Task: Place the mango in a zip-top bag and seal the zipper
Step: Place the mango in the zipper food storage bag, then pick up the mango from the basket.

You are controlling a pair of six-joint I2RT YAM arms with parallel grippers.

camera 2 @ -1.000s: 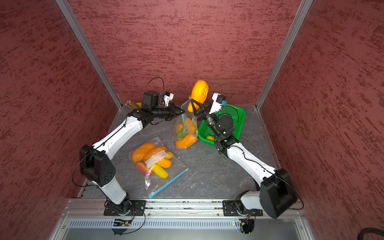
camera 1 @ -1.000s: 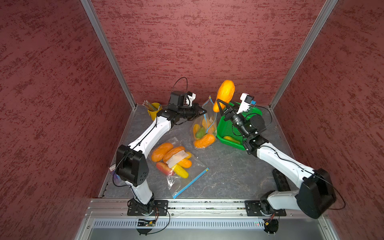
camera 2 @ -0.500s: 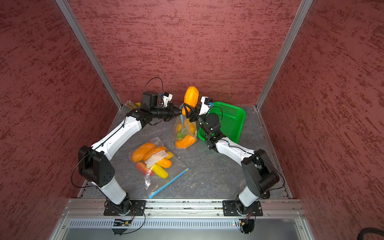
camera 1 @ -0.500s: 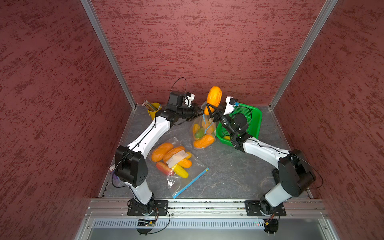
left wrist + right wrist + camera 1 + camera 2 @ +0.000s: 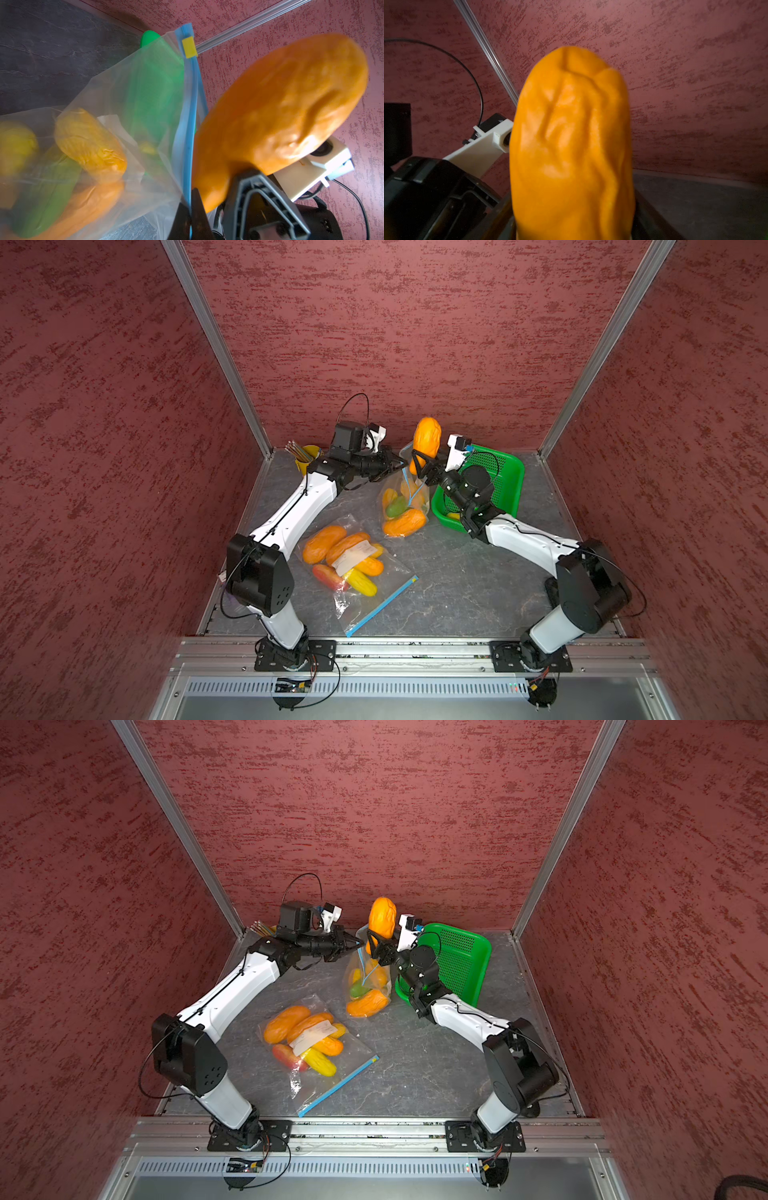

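Note:
An orange mango (image 5: 426, 439) (image 5: 382, 917) stands on end between the fingers of my right gripper (image 5: 423, 466) (image 5: 574, 193), right over the mouth of the clear zip-top bag (image 5: 401, 506) (image 5: 365, 986). The jaws flank it and stand open. The mango (image 5: 573, 145) is blurred while the wall behind is sharp. My left gripper (image 5: 401, 466) (image 5: 190, 199) is shut on the bag's blue zipper rim and holds it up. Several orange, yellow and green fruits lie inside the bag (image 5: 124, 104). The mango (image 5: 280, 116) sits beside the zipper strip.
A second zip-top bag (image 5: 353, 560) full of fruit lies flat near the table's middle. A green basket (image 5: 498, 477) stands behind my right arm. A yellow cup of pencils (image 5: 305, 456) is in the back left corner. The back wall is close behind both grippers.
My right arm has carried the mango leftward from above the basket to the bag's mouth. Its jaws have spread and the mango has sunk slightly. The left gripper kept its hold.

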